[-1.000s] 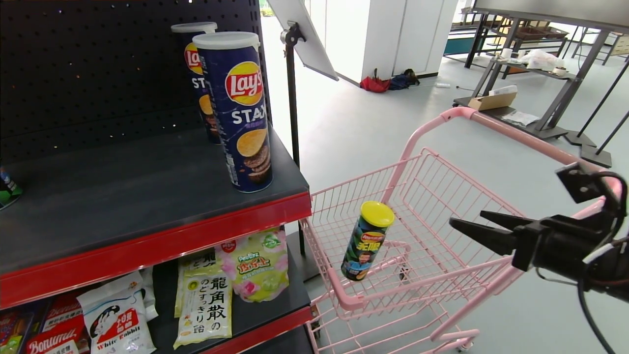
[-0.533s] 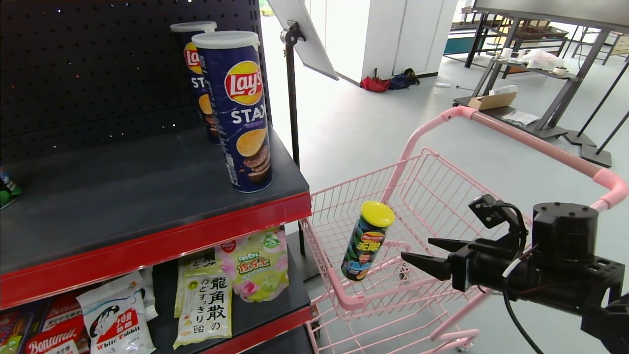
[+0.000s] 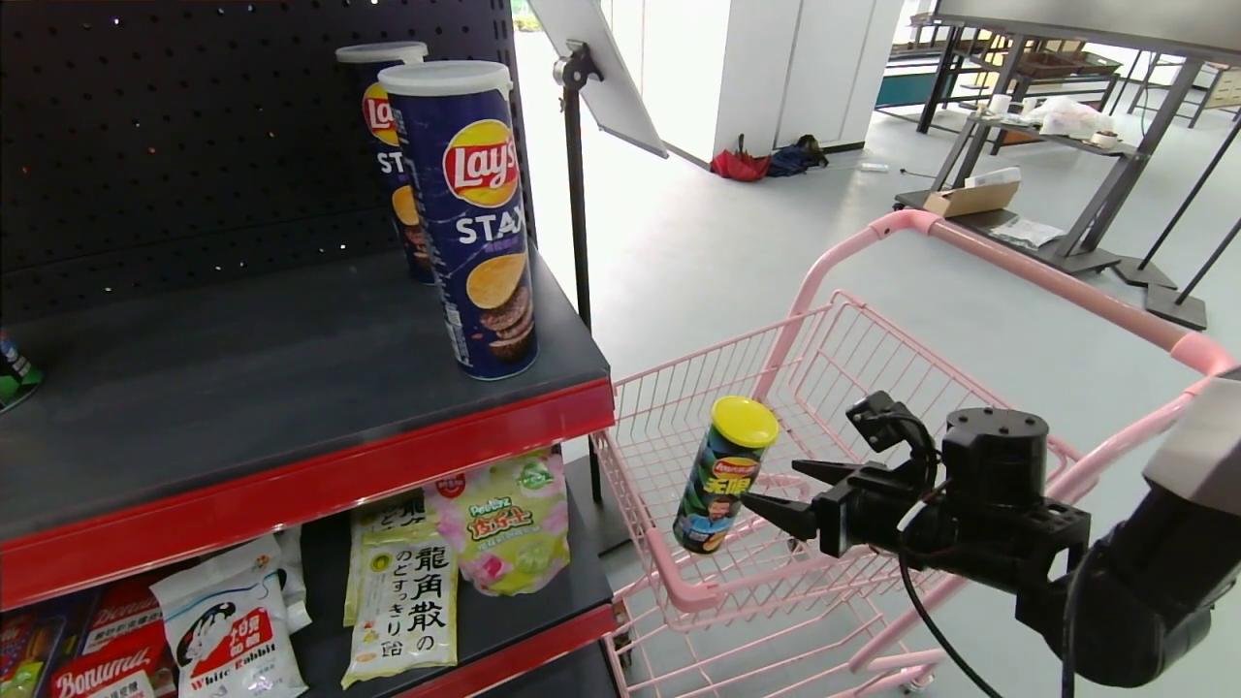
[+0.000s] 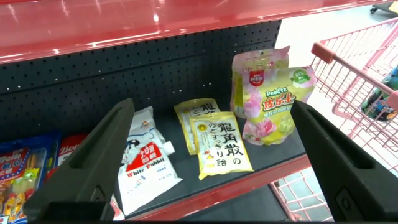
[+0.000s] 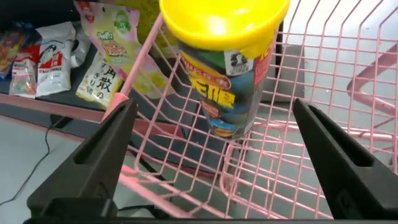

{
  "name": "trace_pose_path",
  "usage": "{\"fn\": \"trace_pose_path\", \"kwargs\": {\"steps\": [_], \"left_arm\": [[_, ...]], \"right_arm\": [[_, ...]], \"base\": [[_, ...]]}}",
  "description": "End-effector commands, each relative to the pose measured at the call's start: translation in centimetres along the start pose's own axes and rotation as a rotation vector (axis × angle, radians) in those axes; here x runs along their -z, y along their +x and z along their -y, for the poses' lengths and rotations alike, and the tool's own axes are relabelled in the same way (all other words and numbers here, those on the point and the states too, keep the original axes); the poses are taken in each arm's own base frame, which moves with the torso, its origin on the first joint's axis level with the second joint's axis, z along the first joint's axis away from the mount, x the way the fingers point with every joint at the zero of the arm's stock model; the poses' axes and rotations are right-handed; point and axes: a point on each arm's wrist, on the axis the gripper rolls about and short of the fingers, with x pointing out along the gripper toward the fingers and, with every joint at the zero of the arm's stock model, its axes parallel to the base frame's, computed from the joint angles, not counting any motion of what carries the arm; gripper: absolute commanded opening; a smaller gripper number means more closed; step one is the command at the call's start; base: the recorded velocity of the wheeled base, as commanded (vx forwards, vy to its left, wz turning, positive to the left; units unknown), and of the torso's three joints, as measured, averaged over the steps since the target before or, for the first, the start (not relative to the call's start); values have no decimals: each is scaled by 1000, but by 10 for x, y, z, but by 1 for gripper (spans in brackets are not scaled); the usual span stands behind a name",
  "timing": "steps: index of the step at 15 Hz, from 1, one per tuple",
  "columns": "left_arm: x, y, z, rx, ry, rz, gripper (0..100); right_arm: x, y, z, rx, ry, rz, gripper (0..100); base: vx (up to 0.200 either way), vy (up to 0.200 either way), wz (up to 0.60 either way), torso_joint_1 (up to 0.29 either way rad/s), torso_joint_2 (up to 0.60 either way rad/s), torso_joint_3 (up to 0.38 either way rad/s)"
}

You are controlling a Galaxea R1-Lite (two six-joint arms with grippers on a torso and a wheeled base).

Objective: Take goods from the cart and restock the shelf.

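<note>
A dark chip can with a yellow lid point(image 3: 725, 475) point(image 5: 231, 74) leans tilted in the front corner of the pink wire cart point(image 3: 873, 368). My right gripper point(image 3: 790, 490) hangs open just to the can's right, its two black fingertips almost touching it; in the right wrist view the open gripper point(image 5: 214, 168) frames the can. Two tall dark-blue chip tubes point(image 3: 470, 213) stand on the upper shelf point(image 3: 242, 388). My left gripper point(image 4: 211, 174) is open in front of the lower shelf, facing snack bags point(image 4: 221, 143).
Snack bags point(image 3: 407, 572) lie on the lower shelf under the red shelf edge point(image 3: 310, 485). A black pole with a sign board point(image 3: 580, 194) stands between shelf and cart. Tables and a cardboard box point(image 3: 970, 199) stand far behind on the open grey floor.
My right arm has swung down and left over the cart, bringing the open gripper from the cart's right rim to just beside the yellow-lidded can. The can and shelf goods have not moved.
</note>
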Motion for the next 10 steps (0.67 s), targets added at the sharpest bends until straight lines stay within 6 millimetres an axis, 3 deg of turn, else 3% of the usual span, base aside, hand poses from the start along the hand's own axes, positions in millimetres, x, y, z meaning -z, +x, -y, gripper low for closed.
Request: {"fn": "trace_pose_path", "kwargs": {"steps": [1, 10], "left_arm": [[0, 0, 0, -1, -1, -3, 100], [0, 0, 0, -1, 0, -3, 100]], "right_arm": [[4, 19, 6, -3, -2, -7, 100], [2, 57, 13, -27, -46, 22, 100]], "base": [[0, 0, 0, 0, 0, 0], [0, 0, 0, 0, 0, 0]]}}
